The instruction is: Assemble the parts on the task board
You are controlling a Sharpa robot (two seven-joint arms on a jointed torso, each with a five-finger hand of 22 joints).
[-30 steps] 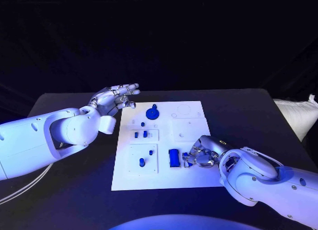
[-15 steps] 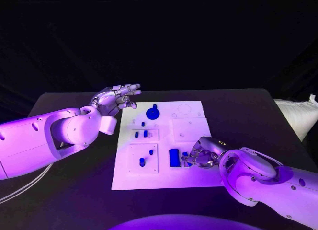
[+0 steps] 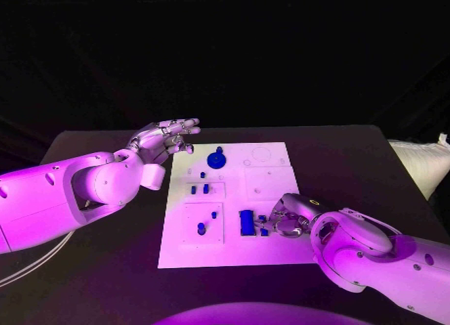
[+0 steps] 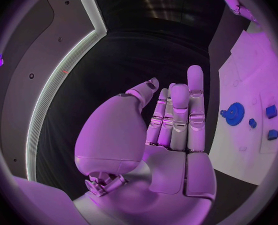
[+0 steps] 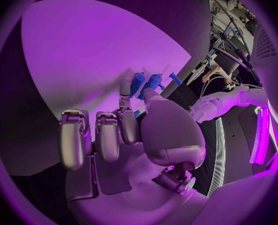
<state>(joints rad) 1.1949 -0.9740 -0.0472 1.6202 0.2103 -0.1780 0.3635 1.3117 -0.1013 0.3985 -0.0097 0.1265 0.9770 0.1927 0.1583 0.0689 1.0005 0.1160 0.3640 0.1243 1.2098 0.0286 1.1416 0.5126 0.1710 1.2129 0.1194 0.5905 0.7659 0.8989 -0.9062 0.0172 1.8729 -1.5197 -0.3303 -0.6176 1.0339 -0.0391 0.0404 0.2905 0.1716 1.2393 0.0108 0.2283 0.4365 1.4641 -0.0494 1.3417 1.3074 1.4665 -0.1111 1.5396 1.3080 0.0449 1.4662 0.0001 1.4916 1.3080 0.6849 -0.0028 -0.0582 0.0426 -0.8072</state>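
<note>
task board carries small blue part pinched by right hand, may tilt and jam on seating; left hand open, empty.

We see a black surface carrying everything, and a white sack lying just beside its far right corner, against the dark backdrop behind the surface.

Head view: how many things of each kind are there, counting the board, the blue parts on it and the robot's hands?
Task board: 1
Round blue part: 1
Long blue block: 1
Small blue pieces clear of the hands: 5
Hands: 2, left hand and right hand
Total: 10; blue bits at the right hand's fingers are too hidden to count.
</note>
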